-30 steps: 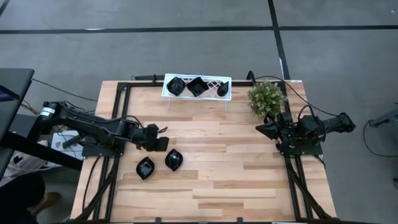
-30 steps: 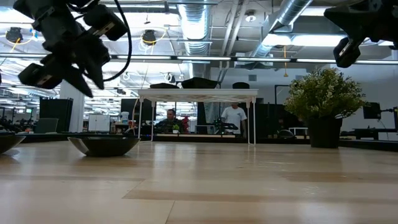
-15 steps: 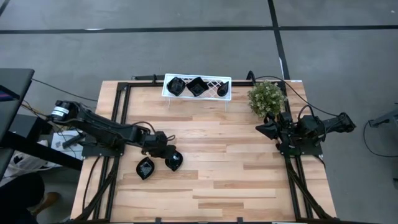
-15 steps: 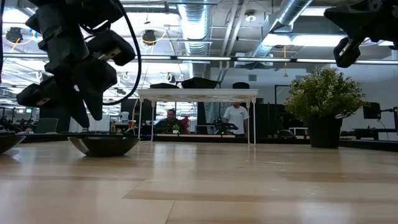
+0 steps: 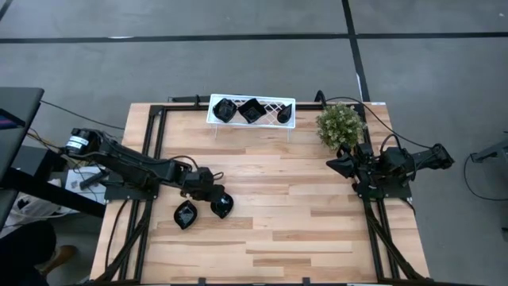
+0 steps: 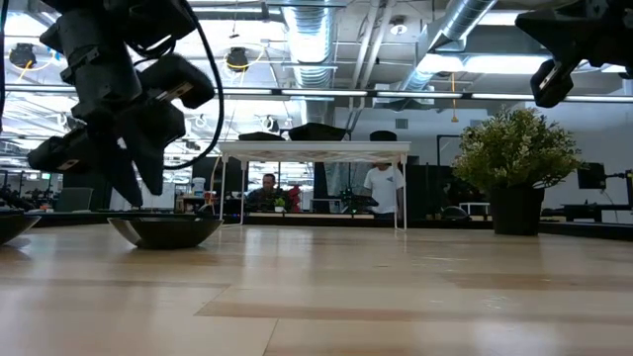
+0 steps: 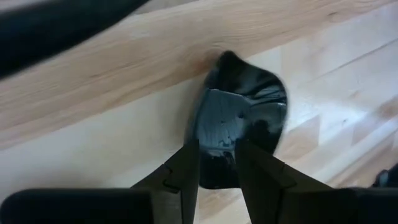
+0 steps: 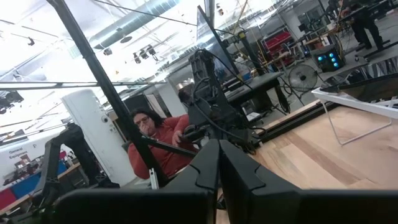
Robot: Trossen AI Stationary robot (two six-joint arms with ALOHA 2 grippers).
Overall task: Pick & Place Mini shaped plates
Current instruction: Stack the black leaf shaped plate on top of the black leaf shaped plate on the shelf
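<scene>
Two glossy black mini plates lie on the wooden table near its left side: a leaf-shaped one (image 5: 223,205) (image 6: 163,230) (image 7: 249,115) and another (image 5: 185,214) (image 6: 12,225) to its left. Three more (image 5: 252,110) rest in the white lattice rack (image 5: 270,103) at the far edge. My left gripper (image 5: 213,194) (image 6: 143,195) (image 7: 217,158) hovers just above the leaf plate's left rim, open by a narrow gap, fingers pointing down. My right gripper (image 5: 333,164) (image 8: 218,163) waits shut above the table's right side.
A small green bushy plant in a dark pot (image 5: 340,125) (image 6: 514,163) stands at the far right corner, beside the right arm. Bare wood spans the table's middle and near part. People show in the room beyond the table.
My left gripper has moved toward the table's right and near edges and come down over the leaf-shaped plate, most of it in the first half second. The plates have stayed where they were.
</scene>
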